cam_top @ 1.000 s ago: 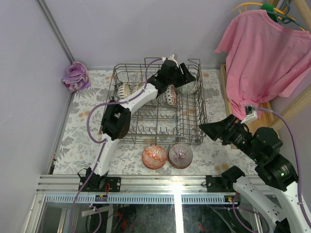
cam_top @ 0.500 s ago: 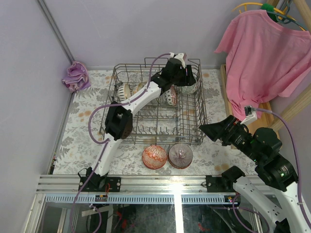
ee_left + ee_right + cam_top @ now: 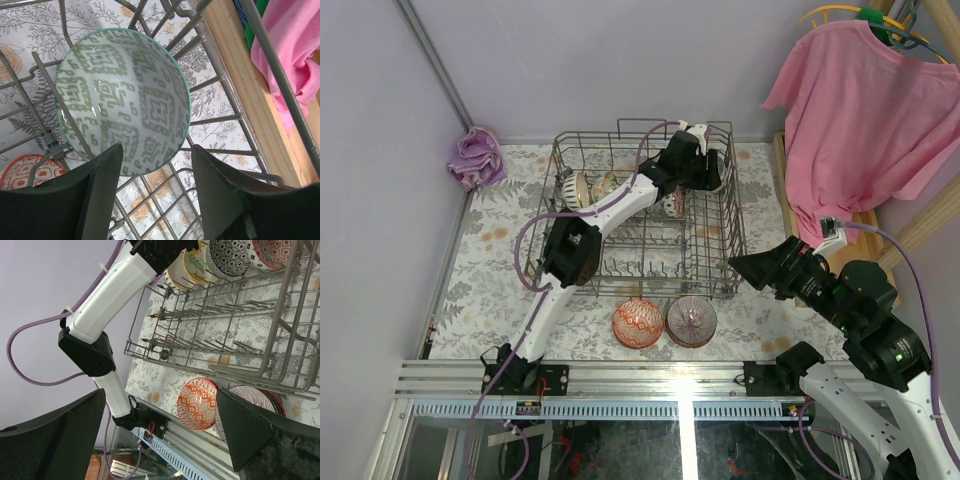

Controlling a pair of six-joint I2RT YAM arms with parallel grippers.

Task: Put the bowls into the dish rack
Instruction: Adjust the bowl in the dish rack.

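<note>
Bowls [image 3: 578,186]: several already stand on edge inside the dish rack [image 3: 735,240]. Two more, an orange bowl [image 3: 638,323] and a pink-lined bowl [image 3: 691,320], sit side by side on the counter [image 3: 500,260] just in front of it.
Green bowl [image 3: 122,100]: it leans on the tines in the rack's far right corner.
Left jaws: parted at the green bowl's rim, gripping nothing.
Right jaws: spread wide and empty, near the rack's front right corner.
Handling: expect glazed ceramic, so stiff, slick and quick to chip against wire.
Your grip: pinch the rim with one finger inside and one outside, then lower the bowl gently between the tines.
</note>
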